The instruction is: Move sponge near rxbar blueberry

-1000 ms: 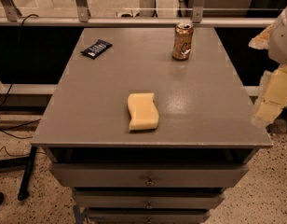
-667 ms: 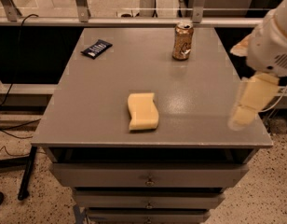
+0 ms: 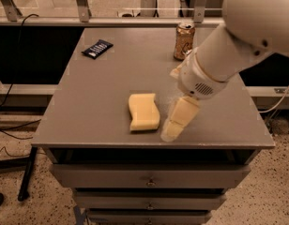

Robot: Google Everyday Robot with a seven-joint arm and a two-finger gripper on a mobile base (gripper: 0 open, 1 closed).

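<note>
Sponge (image 3: 143, 111) lies near front of table (image 3: 111, 88), well apart from rxbar blueberry (image 3: 97, 49) far-left; end effector (image 3: 172, 104) just right of it, spread apart, empty; sponge judged light, soft, squashy, so pinch across its mid-width.

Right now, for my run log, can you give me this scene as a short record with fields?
surface: grey table with drawers below
sponge: sponge, pale yellow, lying flat near the front middle of the table
rxbar blueberry: rxbar blueberry, dark wrapper at the far left corner, well apart from the sponge
soda can: soda can, upright at the far right
claw: claw, just right of the sponge, low by the front edge; not touching the sponge
task status: sponge not yet near the bar
</note>
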